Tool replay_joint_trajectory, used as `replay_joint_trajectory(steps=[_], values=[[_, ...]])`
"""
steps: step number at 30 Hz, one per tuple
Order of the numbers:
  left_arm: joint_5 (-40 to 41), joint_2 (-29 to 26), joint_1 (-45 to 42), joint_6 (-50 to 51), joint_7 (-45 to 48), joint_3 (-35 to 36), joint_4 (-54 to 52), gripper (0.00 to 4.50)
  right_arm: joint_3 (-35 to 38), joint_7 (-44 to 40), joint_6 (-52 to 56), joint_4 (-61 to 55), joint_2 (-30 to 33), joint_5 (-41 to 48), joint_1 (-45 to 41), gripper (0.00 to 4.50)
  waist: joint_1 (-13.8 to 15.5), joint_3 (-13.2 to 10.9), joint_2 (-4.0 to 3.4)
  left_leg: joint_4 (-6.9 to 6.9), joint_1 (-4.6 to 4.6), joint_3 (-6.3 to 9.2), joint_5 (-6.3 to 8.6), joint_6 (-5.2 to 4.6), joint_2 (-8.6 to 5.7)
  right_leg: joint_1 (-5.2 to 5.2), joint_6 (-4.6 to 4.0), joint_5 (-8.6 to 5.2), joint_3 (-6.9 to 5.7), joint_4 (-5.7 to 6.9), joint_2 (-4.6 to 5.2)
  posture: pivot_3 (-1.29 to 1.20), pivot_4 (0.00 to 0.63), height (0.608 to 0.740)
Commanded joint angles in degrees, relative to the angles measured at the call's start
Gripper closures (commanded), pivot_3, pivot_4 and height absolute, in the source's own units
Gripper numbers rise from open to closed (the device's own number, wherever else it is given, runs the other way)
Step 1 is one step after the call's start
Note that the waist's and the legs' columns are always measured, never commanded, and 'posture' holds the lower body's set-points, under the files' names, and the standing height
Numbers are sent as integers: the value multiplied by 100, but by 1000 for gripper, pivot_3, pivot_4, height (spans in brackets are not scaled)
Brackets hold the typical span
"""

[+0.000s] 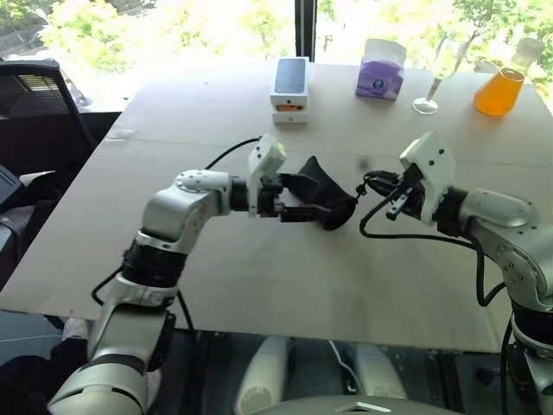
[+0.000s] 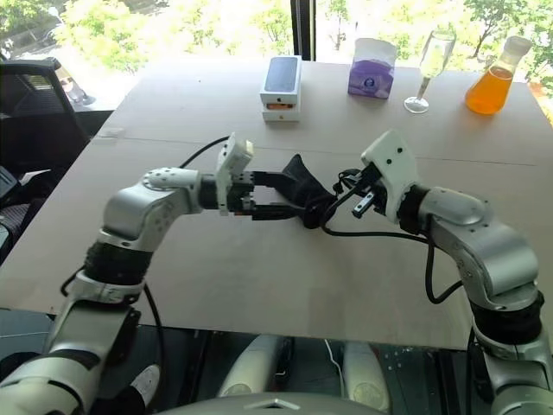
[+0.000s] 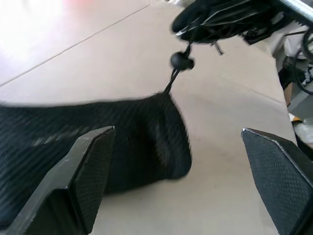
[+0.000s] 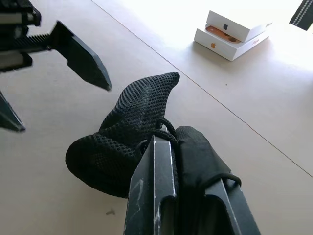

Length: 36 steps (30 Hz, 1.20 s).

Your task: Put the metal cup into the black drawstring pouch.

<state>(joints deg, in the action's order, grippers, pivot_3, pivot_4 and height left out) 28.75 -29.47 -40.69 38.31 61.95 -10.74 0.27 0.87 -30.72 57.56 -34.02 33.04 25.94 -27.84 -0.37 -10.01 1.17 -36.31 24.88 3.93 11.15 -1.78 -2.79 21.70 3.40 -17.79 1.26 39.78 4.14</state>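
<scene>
Head views: black drawstring pouch (image 1: 324, 197) hangs just above the table (image 1: 259, 285) mid-scene, between the two arms. Left gripper (image 1: 289, 206) sits right at the pouch's left side, fingers spread apart, nothing clamped. Right gripper (image 1: 386, 192) is to the pouch's right, fingers together, pinching the drawstring cord (image 1: 367, 186). At the far edge of the table: stacked phone boxes (image 1: 290, 89), purple tissue pack (image 1: 381, 69), wine glass (image 1: 439, 73), flask with orange liquid (image 1: 504, 79). Metal cup not visible; cannot tell if it is inside the pouch.

Left wrist view: both fingers (image 3: 83, 181) wide apart; the pouch lies across behind one of them, its cord with a round stopper bead (image 3: 181, 60) running up to the right gripper.

Right wrist view: fingers (image 4: 156, 191) closed on cord, pouch body bulging beyond them, the left gripper's open fingertip (image 4: 80, 56) just beside it, boxes further off.
</scene>
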Motion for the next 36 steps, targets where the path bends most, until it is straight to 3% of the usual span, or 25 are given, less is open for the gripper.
replay_joint_trajectory(steps=[1,10,11,14,21,26,36], values=[[-521,389,-289,-565,-348,-205,184,209,80,51,63,-298,119,99,-164,4500,-6,0,0,0,-2,0,0,-1,-1,0,0,0,-3,2,-2,0,150,740],[-919,977,-667,-1126,-218,-359,909,209,-65,112,74,-327,170,137,-288,4500,-50,0,0,0,-3,-3,1,-5,-1,0,1,0,-18,7,-15,0,150,740],[-931,1041,-723,-1159,-208,-343,1001,408,-79,123,73,-321,167,141,-309,4500,-47,0,0,-1,-3,-3,1,-6,-2,-1,1,0,-18,7,-14,0,150,740],[-926,1182,-835,-1183,-173,-286,1159,1079,-112,144,67,-310,169,143,-343,4500,-45,0,0,-2,-2,-3,1,-6,-4,-2,1,0,-19,6,-14,0,150,740],[-956,1294,-837,-1224,10,-324,1172,4199,-131,201,105,-356,194,152,-314,4500,-53,0,0,-2,-3,-2,1,-5,-2,-1,1,0,-19,7,-15,0,150,740],[-1015,1289,-784,-1214,81,-372,1194,4304,36,419,93,-305,129,108,-223,4500,-52,0,0,-2,-3,-2,1,-5,-2,-1,1,0,-19,7,-15,0,150,740],[-1156,1130,-485,-661,47,-466,1266,4304,1357,1661,-122,712,-521,-121,-532,4500,-55,0,-1,-3,-3,-2,-4,2,-3,-2,1,0,-18,9,-17,0,150,740]])
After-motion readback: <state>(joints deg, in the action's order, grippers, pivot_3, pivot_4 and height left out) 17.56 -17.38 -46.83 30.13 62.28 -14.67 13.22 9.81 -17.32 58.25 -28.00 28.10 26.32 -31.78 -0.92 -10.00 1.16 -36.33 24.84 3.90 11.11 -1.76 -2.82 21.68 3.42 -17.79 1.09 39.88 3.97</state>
